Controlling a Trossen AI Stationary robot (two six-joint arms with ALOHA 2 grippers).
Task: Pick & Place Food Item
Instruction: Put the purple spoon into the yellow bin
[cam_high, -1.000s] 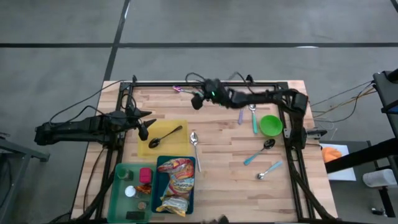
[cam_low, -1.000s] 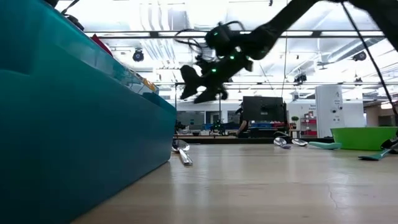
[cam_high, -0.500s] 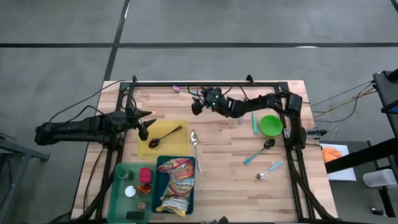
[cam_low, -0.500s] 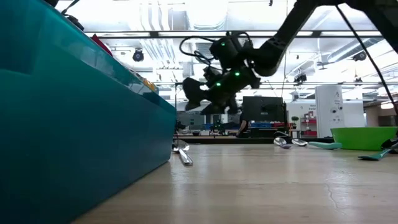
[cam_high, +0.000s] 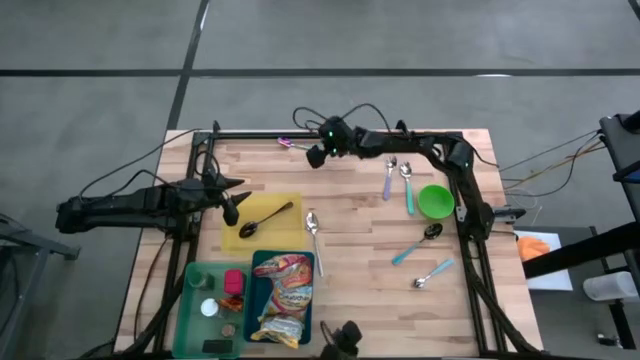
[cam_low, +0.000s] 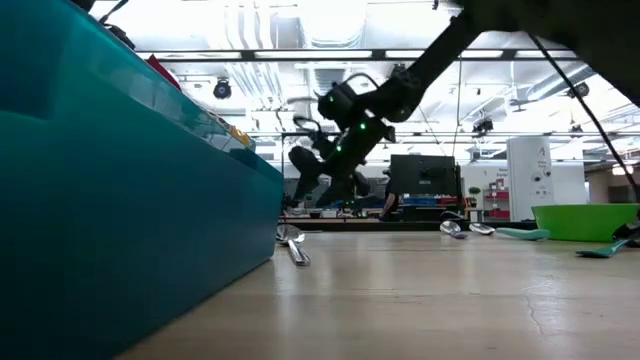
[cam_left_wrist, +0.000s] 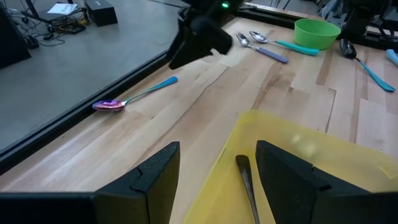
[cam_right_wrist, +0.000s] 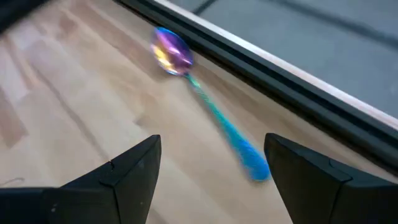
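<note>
left gripper (cam_high: 228, 200): parked at the bench's left edge, over the left end of the yellow tray (cam_high: 285, 232). Fingers parted, holding nothing. Leave it there, it isn't in your way.
black spoon (cam_high: 264, 219): lies in the yellow tray, already sorted, ignore it.
teal bin (cam_high: 258, 300): at the near edge, snack packets (cam_high: 284, 288) inside. The green tray beside it also holds what reads as food; I can't tell from this which item you're meant to move.
iridescent spoon (cam_right_wrist: 200, 98): lies along the far edge rail near the far-left corner, bowl end away from the gripper, blue handle toward it. It looks like your current target.
right gripper (cam_high: 316, 156): hovering just beside that spoon's handle, fingers wide apart, empty.
approach: line the fingers across the handle, not along it. Come straight down; the handle is thin and flat to the wood, so seat the tips on the bench before closing.
risk: the rail is close. Watch the far finger so it doesn't catch the frame.
</note>
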